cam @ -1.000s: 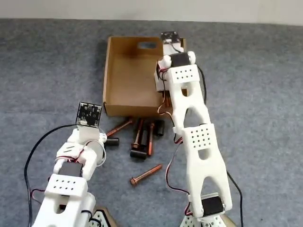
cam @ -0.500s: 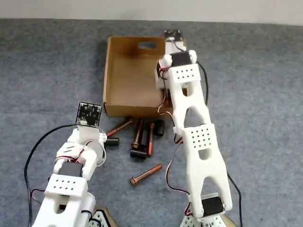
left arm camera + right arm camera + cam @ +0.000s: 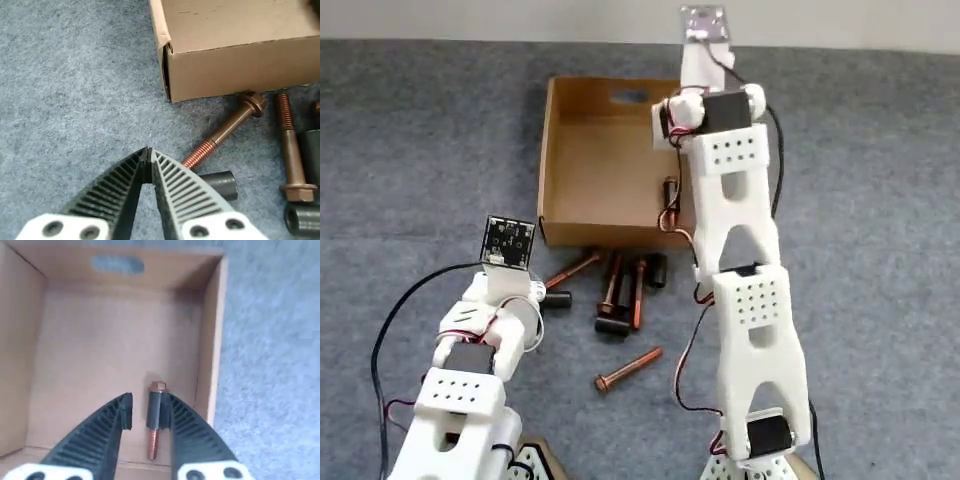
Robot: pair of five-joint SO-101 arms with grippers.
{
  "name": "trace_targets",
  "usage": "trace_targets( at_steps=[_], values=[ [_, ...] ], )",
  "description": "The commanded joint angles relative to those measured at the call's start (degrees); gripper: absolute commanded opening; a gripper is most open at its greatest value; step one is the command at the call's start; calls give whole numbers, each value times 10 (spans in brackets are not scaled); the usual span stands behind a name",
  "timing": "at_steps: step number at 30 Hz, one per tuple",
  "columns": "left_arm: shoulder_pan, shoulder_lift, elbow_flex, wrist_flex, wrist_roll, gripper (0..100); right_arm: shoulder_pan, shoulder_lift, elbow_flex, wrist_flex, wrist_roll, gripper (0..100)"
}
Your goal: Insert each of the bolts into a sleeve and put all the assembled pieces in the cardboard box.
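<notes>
The cardboard box (image 3: 544, 160) stands at the back of the grey carpet. One bolt fitted in a black sleeve (image 3: 155, 409) lies on the box floor by its right wall, seen also from above as the assembled piece (image 3: 670, 192). My right gripper (image 3: 148, 402) hangs open just above it, its fingers on either side and apart from it. Loose copper bolts (image 3: 628, 369) and black sleeves (image 3: 612, 325) lie in front of the box. My left gripper (image 3: 148, 152) is shut on nothing, low over the carpet beside a bolt (image 3: 227, 127) and a sleeve (image 3: 220, 184).
The box's front corner (image 3: 167, 70) is close ahead of the left gripper. Another bolt (image 3: 291, 150) and a sleeve (image 3: 302, 220) lie beyond it. The right arm (image 3: 740, 240) stretches over the box's right side. Bare carpet spreads on both sides.
The right arm has lifted up and back from the box's right wall. The assembled piece now lies uncovered on the box floor. The left arm has not moved.
</notes>
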Motion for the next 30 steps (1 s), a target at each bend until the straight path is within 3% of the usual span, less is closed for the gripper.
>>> trace_targets(
  at_steps=[1, 6, 12, 19, 26, 30],
  values=[
    [-2, -12, -4, -11, -4, 13, -2, -111, 14, 10, -4, 87],
    [-2, -12, -4, -11, -4, 13, -9, -313, 269, 8, -4, 87],
    [-2, -12, -3, -11, -4, 13, -73, -528, 683, -14, 2, 87],
    [-29, -12, -7, -11, -2, 12, -216, -676, 1092, -211, 114, 87],
    [-125, -12, -20, -11, 124, 13, -264, -676, 1228, -369, 166, 87],
    [-144, -12, -15, -28, 150, 13, -279, -617, 1236, -407, 193, 87]
  ],
)
